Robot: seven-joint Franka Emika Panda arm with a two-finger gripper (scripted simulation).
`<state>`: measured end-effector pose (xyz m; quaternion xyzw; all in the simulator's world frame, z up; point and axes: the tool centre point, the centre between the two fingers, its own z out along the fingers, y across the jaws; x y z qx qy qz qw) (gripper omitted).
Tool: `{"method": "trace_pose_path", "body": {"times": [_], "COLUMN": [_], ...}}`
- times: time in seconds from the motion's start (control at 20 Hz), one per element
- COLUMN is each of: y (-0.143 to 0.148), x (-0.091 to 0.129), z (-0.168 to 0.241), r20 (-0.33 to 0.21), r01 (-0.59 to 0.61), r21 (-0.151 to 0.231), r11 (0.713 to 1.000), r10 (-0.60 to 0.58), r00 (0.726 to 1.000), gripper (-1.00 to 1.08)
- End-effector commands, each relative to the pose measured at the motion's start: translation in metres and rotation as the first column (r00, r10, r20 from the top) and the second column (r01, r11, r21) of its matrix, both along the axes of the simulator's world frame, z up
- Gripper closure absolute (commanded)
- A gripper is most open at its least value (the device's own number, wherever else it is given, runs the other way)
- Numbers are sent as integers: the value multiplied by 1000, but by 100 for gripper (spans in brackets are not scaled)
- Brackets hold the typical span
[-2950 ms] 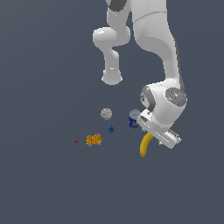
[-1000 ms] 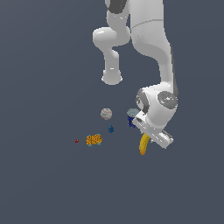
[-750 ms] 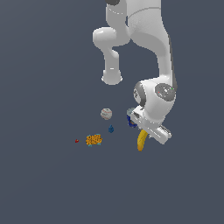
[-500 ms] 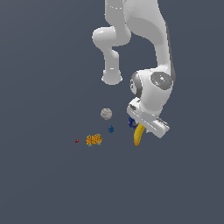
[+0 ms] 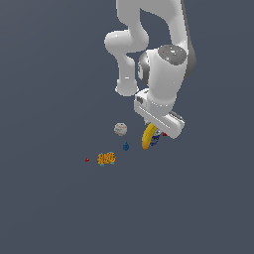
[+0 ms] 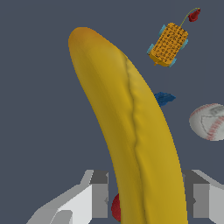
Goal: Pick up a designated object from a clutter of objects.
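Exterior and wrist views, single arm over the grey tabletop (image 5: 54,208). I see the hand (image 5: 158,130) clenched on the banana (image 5: 148,136): in the wrist view the banana (image 6: 131,127) runs lengthwise between the two fingers (image 6: 94,197), which press against its sides near the picture's lower edge. In the exterior view the banana hangs below the hand, its free end pointing down and slightly toward the exterior view's left; I cannot tell from this view whether that end touches the tabletop.

Just behind the banana in the exterior view I make out a dark blue item, the blue can (image 5: 156,140), largely hidden by the fruit and the hand. A small red shape, the strawberry (image 6: 116,207), shows in the wrist view beside the banana, between the fingers.

The rest of the clutter lies toward the exterior view's left of the hand. The whitish ball (image 5: 120,129), stitched like a baseball in the wrist view (image 6: 209,121), sits nearest. The tiny blue piece (image 5: 126,146) lies just below it in the exterior view, near the banana's tip. Farther left I see the orange speckled lump (image 5: 106,158), and just beside that the tiny red bit (image 5: 87,159). A thin cord joins these last two; the others stand apart.
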<state>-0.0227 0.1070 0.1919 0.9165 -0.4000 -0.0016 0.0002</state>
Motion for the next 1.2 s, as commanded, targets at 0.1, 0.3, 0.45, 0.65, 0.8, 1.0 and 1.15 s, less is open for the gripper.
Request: {"method": "trace_pose_path", "body": {"times": [0.1,0.3,0.45,0.65,0.8,1.0,1.15], "y": [-22,-42,-55,-70,-79,-86,-89], "x": [-13,-23,-30,-37,-41,-44,-45], "z": [42,78,102,129,145,159,164], "r20": [2,2,2,3,3,3,3], "r01": [0,0,0,0,0,0,0], "r21": [1,1,1,1,0,0,0], "r11": [1000,1000,1000,1000,1000,1000,1000], "r10": [0,0,0,0,0,0,0], "r00": [1000,1000,1000,1000,1000,1000,1000], "gripper": [108,108,108,108,108,108,108]}}
